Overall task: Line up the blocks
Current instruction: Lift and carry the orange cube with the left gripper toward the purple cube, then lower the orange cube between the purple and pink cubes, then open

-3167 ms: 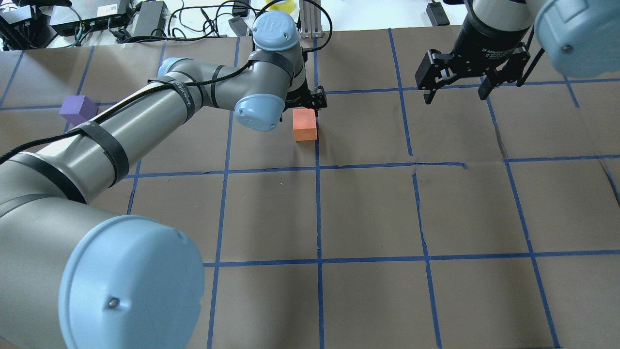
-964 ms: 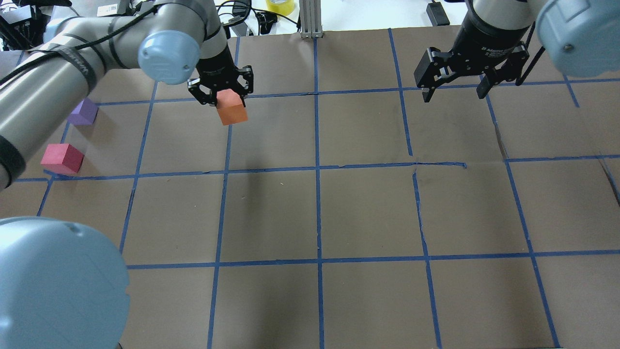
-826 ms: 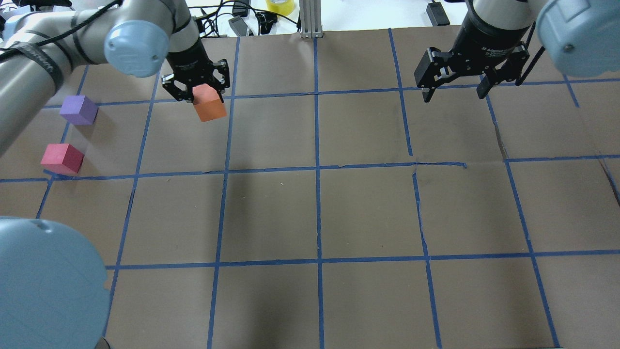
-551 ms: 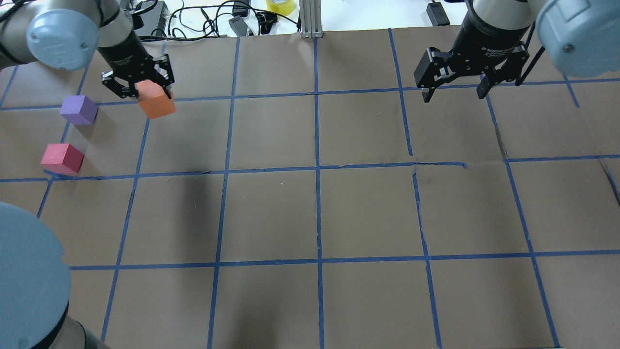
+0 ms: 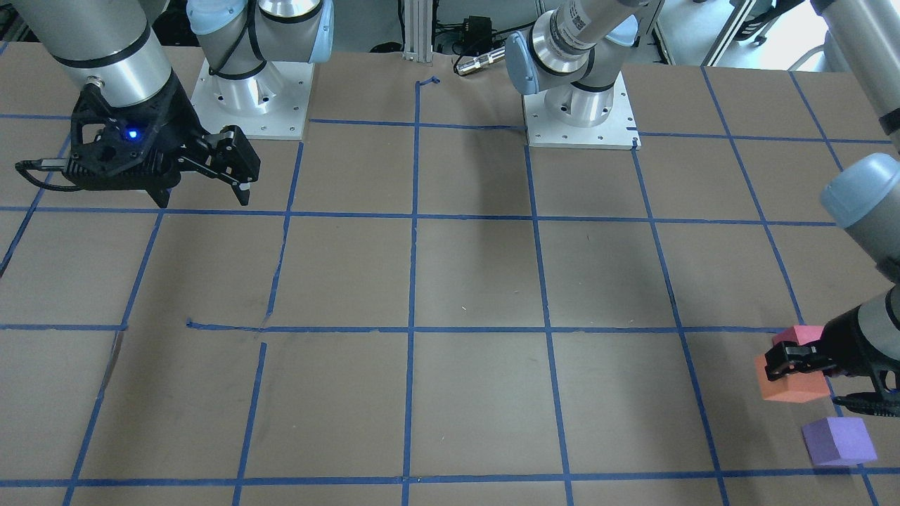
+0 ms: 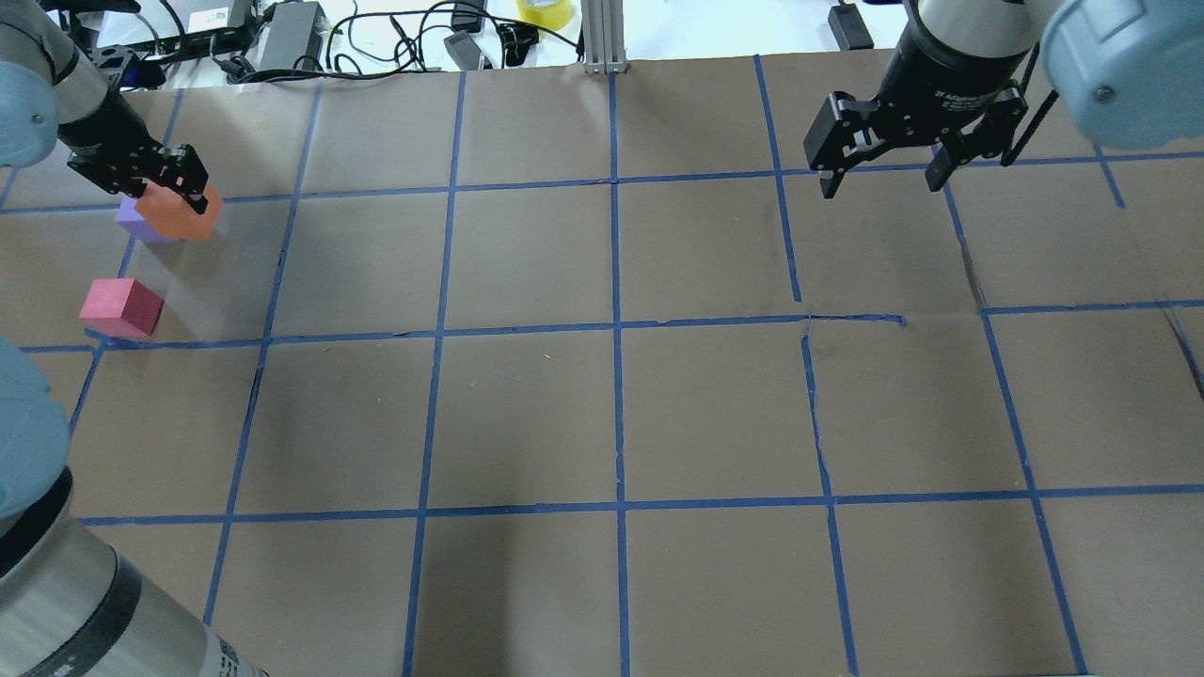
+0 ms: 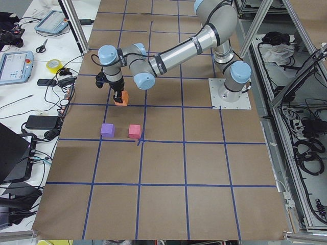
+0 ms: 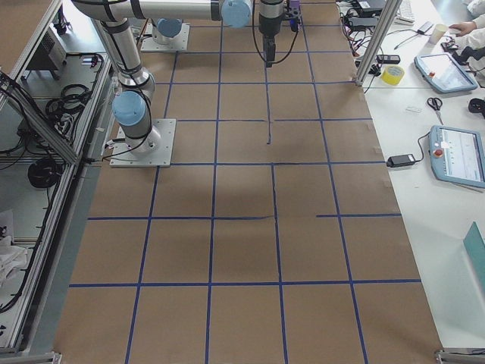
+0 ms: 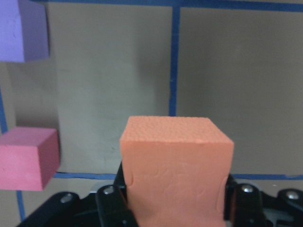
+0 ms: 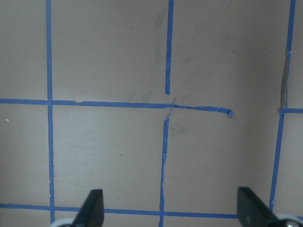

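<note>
My left gripper (image 6: 162, 196) is shut on the orange block (image 6: 181, 212) and holds it above the table at the far left. The block fills the lower middle of the left wrist view (image 9: 175, 175). The purple block (image 6: 129, 222) lies on the table, partly hidden behind the orange one in the overhead view. The crimson-pink block (image 6: 120, 307) lies a little nearer. In the left side view the orange block (image 7: 121, 98) hangs apart from the purple (image 7: 107, 130) and crimson-pink (image 7: 134, 131) blocks. My right gripper (image 6: 884, 188) is open and empty above the far right of the table.
Brown paper with a blue tape grid (image 6: 616, 324) covers the table. Cables, power bricks and a yellow tape roll (image 6: 544, 11) lie beyond the far edge, by an aluminium post (image 6: 602, 38). The arm bases (image 5: 576, 112) stand at the robot's side.
My left gripper has picked the orange block up from the far middle of the table. It has carried it left to the purple block. The right arm has not moved.
</note>
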